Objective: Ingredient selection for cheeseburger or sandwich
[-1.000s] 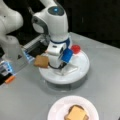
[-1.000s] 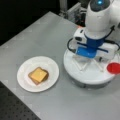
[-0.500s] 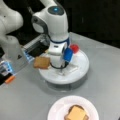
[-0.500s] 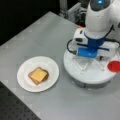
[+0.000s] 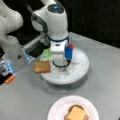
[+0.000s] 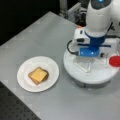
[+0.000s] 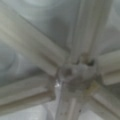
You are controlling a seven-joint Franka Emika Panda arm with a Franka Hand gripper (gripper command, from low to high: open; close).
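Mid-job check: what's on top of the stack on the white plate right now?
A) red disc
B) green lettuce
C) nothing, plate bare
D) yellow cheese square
D: in both front views a yellow cheese square lies on the toast on the white plate.

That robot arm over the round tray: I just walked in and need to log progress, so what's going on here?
The arm has its gripper lowered over the middle of the round white tray, close above the clear dividers; it is open and holds nothing. On the tray's edge lie a brown toast square, a green piece and a red disc. On the paper plate the sandwich is begun: a yellow cheese square on top of a brown toast.
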